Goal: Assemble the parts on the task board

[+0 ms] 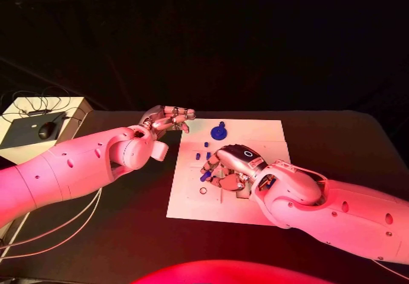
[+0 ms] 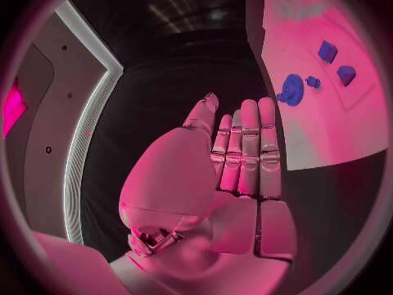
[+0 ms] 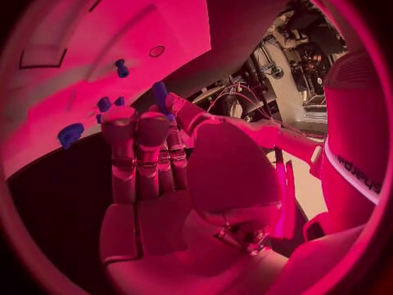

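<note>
Two hands over the task board (image 1: 256,127), right hand (image 1: 231,168) pinching a blue part (image 1: 205,176) (peg-shaped), left hand (image 1: 168,120) spread, empty.

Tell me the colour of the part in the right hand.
Blue part, clearest in the right wrist view.

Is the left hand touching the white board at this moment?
Apart. The head view shows the left hand over dark table beside the board; the left wrist view shows dark table between its fingertips and the board's edge.

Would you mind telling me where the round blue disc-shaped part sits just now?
In the head view, the round blue part lies on the far end of the white task board, just right of the left hand and beyond the right hand.
</note>
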Motion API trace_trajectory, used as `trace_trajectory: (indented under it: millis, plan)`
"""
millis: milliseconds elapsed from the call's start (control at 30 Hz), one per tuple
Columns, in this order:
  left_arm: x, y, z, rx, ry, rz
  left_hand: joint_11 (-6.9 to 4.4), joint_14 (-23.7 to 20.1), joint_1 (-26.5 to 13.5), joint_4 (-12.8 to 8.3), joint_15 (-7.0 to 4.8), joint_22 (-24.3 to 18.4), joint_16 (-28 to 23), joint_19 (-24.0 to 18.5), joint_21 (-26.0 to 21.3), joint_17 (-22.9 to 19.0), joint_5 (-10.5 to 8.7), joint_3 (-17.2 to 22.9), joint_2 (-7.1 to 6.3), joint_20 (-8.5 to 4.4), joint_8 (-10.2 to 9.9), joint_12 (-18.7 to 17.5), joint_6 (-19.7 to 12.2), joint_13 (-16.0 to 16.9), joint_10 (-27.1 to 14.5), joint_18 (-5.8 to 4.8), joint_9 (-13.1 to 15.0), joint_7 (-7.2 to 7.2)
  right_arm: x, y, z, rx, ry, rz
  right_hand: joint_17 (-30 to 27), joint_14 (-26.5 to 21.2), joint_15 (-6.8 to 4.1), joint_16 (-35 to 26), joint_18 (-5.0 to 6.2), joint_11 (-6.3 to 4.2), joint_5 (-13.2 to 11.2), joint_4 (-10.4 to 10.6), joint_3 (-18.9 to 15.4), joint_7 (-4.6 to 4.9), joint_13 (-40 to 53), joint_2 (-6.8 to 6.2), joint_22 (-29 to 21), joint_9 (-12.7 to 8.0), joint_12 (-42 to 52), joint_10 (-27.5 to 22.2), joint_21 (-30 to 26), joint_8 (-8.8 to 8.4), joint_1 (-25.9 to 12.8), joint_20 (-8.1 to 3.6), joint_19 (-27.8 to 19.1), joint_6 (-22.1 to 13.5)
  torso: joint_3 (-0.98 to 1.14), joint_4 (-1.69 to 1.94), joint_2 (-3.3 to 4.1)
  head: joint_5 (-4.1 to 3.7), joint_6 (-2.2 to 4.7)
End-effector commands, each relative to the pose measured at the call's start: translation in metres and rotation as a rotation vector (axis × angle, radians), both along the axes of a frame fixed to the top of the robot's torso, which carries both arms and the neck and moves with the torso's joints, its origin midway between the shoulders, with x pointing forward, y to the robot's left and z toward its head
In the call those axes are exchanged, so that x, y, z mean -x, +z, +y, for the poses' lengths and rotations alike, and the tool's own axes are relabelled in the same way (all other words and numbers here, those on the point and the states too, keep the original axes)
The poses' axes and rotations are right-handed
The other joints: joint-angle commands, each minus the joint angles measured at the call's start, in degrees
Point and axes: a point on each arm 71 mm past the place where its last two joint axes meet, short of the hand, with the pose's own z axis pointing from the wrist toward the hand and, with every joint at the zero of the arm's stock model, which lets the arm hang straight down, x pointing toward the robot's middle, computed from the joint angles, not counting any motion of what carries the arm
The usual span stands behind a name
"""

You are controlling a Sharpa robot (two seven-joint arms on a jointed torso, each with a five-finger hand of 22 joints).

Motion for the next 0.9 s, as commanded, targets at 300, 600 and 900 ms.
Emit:
trace_trajectory:
  millis: [300, 600, 900]
  plan:
    - [0.000, 0.001, -0.001, 0.009, -0.009, 0.000, -0.03, 0.15, 0.27, -0.30, -0.12, 0.08, -0.35, 0.23, -0.43, 0.06, -0.14, -0.13, 0.49, 0.00, 0.36, 0.32, 0.00, 0.02, -0.41, 0.08, 0.07, -0.11, 0.003, -0.014, 0.009, 0.066, 0.041, -0.051, -0.05, 0.22, -0.24, -0.27, 0.71, -1.65, 0.18, -0.46, 0.01, 0.18, 0.20, 1.50, 4.75, 0.87, 0.14, 2.21, 0.02, 0.22, 0.50, -0.20, 3.02, 0.24, 0.09, -0.03, 0.01, 0.56, -0.31]
    - [0.000, 0.001, -0.001, 0.008, -0.008, 0.002, -0.03, 0.17, 0.21, -0.28, -0.12, 0.14, -0.37, 0.25, -0.48, 0.09, -0.12, -0.13, 0.52, 0.00, 0.34, 0.34, -0.02, 0.02, -0.42, 0.08, 0.07, -0.09, 0.008, -0.021, 0.014, 0.117, 0.074, -0.020, -0.04, 0.21, -0.24, -0.23, 0.70, -1.65, 0.06, -0.53, -0.11, 0.17, 0.19, 1.58, 4.77, 0.89, 0.13, 2.22, 0.05, 0.21, 0.44, -0.19, 3.00, 0.25, 0.09, -0.10, -0.01, 0.59, -0.75]
    - [0.001, 0.001, 0.000, 0.007, -0.007, 0.002, -0.02, 0.18, 0.14, -0.20, -0.11, 0.18, -0.40, 0.30, -0.58, 0.11, -0.13, -0.12, 0.53, 0.01, 0.36, 0.36, -0.03, 0.02, -0.46, 0.09, 0.07, -0.09, 0.008, -0.026, 0.012, 0.163, 0.074, -0.003, -0.05, 0.19, -0.23, -0.24, 0.71, -1.64, 0.06, -0.54, -0.14, 0.15, 0.19, 1.63, 4.74, 0.89, 0.12, 2.18, -0.08, 0.20, 0.41, -0.19, 2.98, 0.23, 0.08, -0.13, -0.02, 0.71, -0.99]
